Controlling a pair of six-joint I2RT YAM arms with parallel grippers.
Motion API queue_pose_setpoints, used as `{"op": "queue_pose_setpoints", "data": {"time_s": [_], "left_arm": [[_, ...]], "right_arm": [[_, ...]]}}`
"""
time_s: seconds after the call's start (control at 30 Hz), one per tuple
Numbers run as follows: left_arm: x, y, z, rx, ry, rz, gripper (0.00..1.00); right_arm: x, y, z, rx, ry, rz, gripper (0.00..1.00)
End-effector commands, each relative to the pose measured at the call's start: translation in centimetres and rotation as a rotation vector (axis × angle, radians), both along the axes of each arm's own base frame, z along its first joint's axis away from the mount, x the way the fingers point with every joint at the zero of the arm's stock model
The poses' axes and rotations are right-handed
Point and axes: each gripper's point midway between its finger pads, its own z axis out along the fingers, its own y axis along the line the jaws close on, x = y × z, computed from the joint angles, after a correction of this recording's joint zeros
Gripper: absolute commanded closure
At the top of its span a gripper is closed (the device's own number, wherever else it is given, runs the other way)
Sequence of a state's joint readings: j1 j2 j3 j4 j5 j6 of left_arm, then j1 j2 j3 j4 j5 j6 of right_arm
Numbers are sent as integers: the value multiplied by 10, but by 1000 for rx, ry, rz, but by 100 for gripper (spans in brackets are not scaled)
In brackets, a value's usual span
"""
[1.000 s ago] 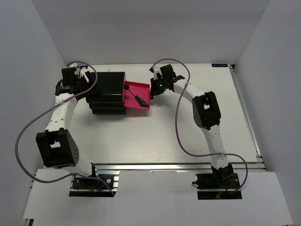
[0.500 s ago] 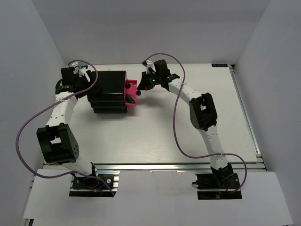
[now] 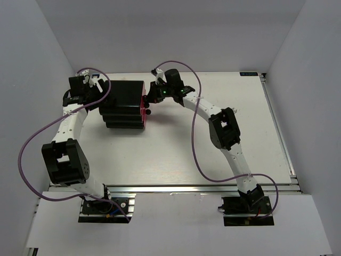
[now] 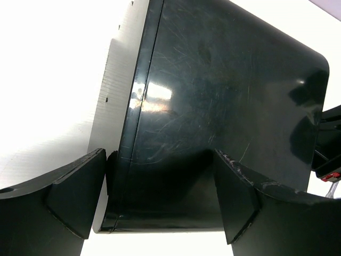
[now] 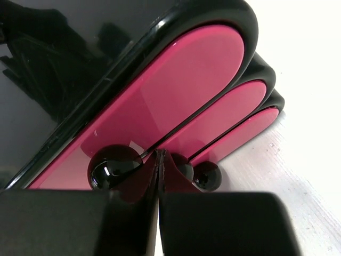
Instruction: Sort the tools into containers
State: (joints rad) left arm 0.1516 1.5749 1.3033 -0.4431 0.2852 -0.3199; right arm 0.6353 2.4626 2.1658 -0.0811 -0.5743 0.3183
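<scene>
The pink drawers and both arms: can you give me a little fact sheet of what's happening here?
cabinet: black, three pink drawers, all pushed in
knobs: round, black, one per drawer
left gripper: fingers clamped either side of the cabinet's back
right gripper: shut, tips against the top drawer front
tools: none in sight

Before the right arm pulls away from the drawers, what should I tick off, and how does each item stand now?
1. Top magenta-pink drawer flush in the glossy black box-like cabinet: ok.
2. Middle pink drawer and bottom pink drawer shut: ok.
3. Right gripper shut, holding nothing: ok.
4. Its tips clear of the round black top knob: cannot tell.
5. Left gripper straddling the cabinet's back edge: ok; firm clamp: cannot tell.
6. Loose tools on the white table: none seen, ok.
</scene>
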Motion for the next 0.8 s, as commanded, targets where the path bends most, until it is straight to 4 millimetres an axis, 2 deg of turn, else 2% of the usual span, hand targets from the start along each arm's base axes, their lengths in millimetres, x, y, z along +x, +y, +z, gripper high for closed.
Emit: {"op": "queue_pose_setpoints", "data": {"time_s": [0.0, 0.03, 0.13, 0.17, 0.27, 0.3, 0.33, 0.4, 0.43, 0.47, 0.57, 0.63, 0.7, 0.77], "left_arm": [[-15, -30, -19, -85, 78, -90, 11], [-14, -30, -18, -86, 76, -89, 11], [-13, -30, -18, -96, 72, -84, 11], [-12, -30, -18, -99, 69, -80, 11], [-11, -29, -16, -99, 63, -65, 11], [-11, -28, -16, -96, 66, -64, 11], [-10, -28, -15, -94, 65, -61, 11], [-11, -27, -16, -93, 69, -61, 11], [-10, -27, -15, -92, 66, -61, 11], [-11, -28, -16, -94, 69, -62, 11], [-12, -28, -16, -95, 69, -61, 11], [-13, -28, -17, -95, 74, -61, 11], [-13, -28, -17, -98, 74, -61, 11], [-13, -28, -16, -95, 73, -59, 11]], "right_arm": [[-8, 17, 27, 75, -44, 48, 100], [-7, 14, 25, 85, -29, 48, 96], [-2, 1, 44, 167, -35, 78, 86], [-3, -4, 42, 175, -15, 82, 85], [10, -19, 50, 164, -70, 57, 83], [21, -28, 49, 153, -93, 26, 81], [24, -32, 50, 145, -111, 17, 71], [33, -45, 49, 116, -182, 34, 59], [34, -48, 45, 108, -195, 46, 48], [35, -51, 41, 101, -201, 52, 46], [31, -58, 19, 66, -188, 74, 44], [25, -57, 7, 56, -209, 125, 48], [13, -50, -8, 39, -242, 208, 49], [-2, -43, -22, 40, -264, 300, 43]]}}
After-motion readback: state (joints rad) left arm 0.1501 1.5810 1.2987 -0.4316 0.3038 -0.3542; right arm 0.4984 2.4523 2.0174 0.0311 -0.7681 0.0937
